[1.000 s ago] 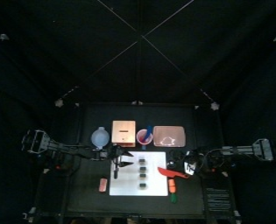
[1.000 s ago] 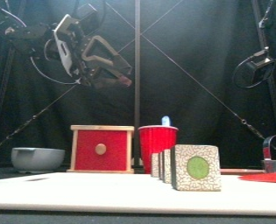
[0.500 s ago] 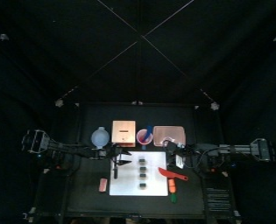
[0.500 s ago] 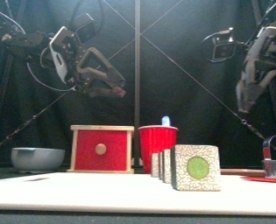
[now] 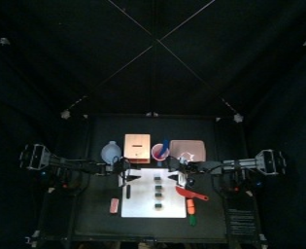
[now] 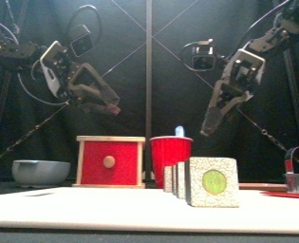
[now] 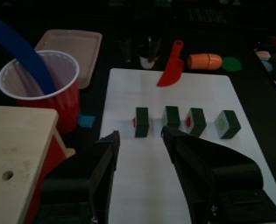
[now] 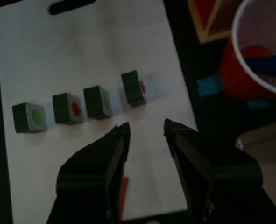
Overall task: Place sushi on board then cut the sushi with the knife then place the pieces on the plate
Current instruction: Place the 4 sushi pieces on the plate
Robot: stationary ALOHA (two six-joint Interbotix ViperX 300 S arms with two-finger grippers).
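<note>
On the white board you've got 4 sushi pcs in a row, w/ L gripper and R gripper both raised over it, jaws apart, holding nothing, red knife at board's edge.

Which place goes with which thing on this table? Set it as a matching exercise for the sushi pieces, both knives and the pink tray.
1 sushi pieces
2 blue knife
3 red knife
4 pink tray

A standing in the red cup
B lying at the right edge of the white board
C bare, behind the board
D in a row on the board

Pairs: 1-D, 2-A, 3-B, 4-C.
</note>
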